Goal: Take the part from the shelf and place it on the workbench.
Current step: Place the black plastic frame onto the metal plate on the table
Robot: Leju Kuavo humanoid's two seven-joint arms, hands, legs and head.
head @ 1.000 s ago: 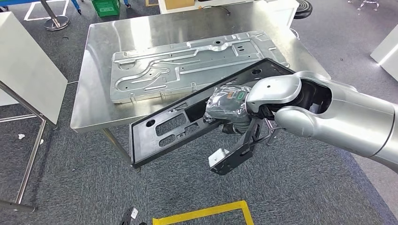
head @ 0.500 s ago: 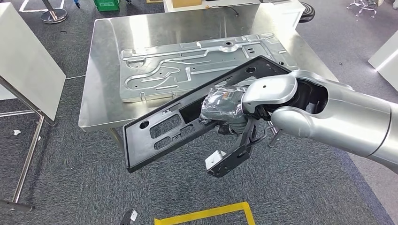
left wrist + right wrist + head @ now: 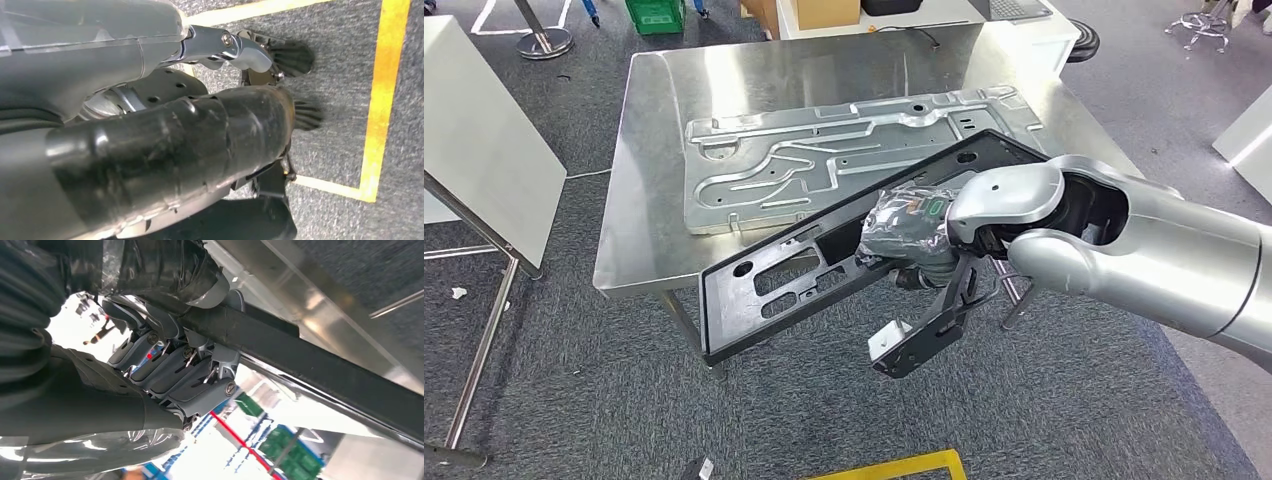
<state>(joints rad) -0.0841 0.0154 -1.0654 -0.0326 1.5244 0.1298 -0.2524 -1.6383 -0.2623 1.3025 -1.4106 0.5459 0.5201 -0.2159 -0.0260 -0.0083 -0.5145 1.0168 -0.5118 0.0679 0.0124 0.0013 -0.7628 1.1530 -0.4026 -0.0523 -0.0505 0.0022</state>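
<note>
Right hand [image 3: 904, 232] stays clamped on the black frame [image 3: 794, 275], tilted over the steel table [image 3: 649, 225] edge. We see the camera shifted (table sits lower now). Left hand [image 3: 165, 145]: open.

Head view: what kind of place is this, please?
Probably a factory-style workshop or robot test area. A stainless steel workbench carries a stamped metal panel, the right hand holds a black plastic frame part, and yellow floor tape marks a zone on grey carpet.
</note>
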